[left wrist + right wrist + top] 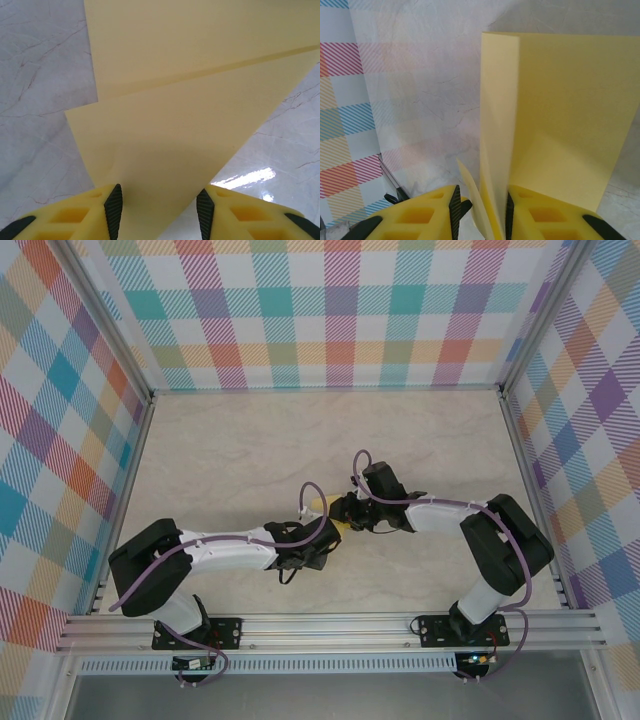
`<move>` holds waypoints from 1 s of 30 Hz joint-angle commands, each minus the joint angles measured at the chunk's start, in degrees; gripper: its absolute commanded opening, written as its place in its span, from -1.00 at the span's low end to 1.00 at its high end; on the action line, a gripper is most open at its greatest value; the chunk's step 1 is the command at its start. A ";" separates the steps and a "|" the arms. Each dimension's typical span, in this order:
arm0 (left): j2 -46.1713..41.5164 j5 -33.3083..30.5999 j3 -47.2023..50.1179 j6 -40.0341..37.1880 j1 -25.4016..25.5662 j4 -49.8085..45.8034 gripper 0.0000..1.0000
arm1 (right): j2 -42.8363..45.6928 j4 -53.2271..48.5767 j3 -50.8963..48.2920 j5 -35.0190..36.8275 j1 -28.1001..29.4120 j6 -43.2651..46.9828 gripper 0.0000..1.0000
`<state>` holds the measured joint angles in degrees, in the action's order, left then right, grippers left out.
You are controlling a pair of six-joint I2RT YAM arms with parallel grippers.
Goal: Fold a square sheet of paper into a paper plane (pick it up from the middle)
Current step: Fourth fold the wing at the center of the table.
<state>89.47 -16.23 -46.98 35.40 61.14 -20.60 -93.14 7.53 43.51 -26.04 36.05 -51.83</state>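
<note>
Our right tool [481, 202] stands part open around the sheet of paper [560, 110], already creased and doubled. Our left tool [159, 202] stands apart astride its lower part, above the worktop [40, 75]. We judge first folds done; nose and wings remain.

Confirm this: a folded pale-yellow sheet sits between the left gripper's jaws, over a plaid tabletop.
Wrong on the tabletop: it is pale and marble-veined, not plaid. The left wrist view shows it, with the folded pale-yellow sheet between the left gripper's jaws, as stated.
</note>
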 commanded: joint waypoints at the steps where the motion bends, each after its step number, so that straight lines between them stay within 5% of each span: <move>1: 0.53 -1.95 0.45 0.65 0.91 0.48 -0.09 | 1.12 -0.94 0.70 -0.57 -0.19 -0.55 -0.39; 15: 2.55 -2.17 0.47 0.09 1.19 1.18 -0.08 | 1.14 -0.73 0.89 -0.78 -0.19 -0.99 -0.51; 30: 0.23 -3.55 1.33 0.46 1.17 1.18 -0.50 | 1.23 -1.63 0.53 -0.20 -0.19 -0.72 -0.52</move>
<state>91.64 -18.31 -46.57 35.33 61.76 -19.35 -93.14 7.20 43.51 -26.04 36.03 -52.23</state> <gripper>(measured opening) 0.257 0.238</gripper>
